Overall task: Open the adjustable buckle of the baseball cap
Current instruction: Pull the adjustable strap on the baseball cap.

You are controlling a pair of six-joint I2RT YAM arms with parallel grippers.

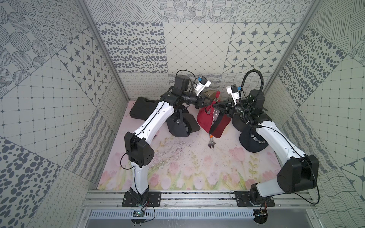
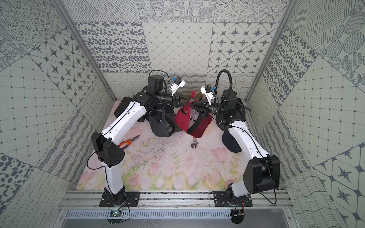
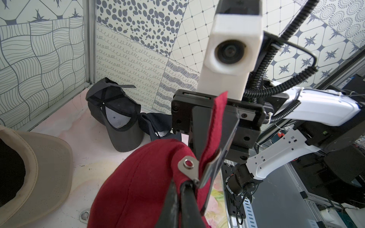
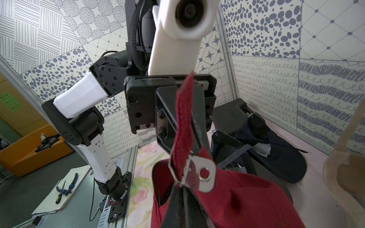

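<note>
A pink surface [image 1: 177, 163] printed with tulips lies in a booth whose walls [image 1: 197, 49] carry grey dots, stars and squiggles. The red cap [image 1: 204, 118] is near the back, between both arms. The left end effector [image 3: 183, 185] and right end effector [image 4: 180, 187] each pinch it, jaws narrow, just beside its buckle [image 4: 203, 173]. The inner label [image 2: 193, 118] is too blurred to read.

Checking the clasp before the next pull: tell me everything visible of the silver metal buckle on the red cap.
The silver metal buckle is a shiny flat plate with rounded corners and a ringed rivet hole showing red, plus a hinged flap angled away from it. The red fabric strap passes through it and sticks up. It sits at the back of the red fabric baseball cap. The left gripper and right gripper meet at it, jaws shut.
</note>
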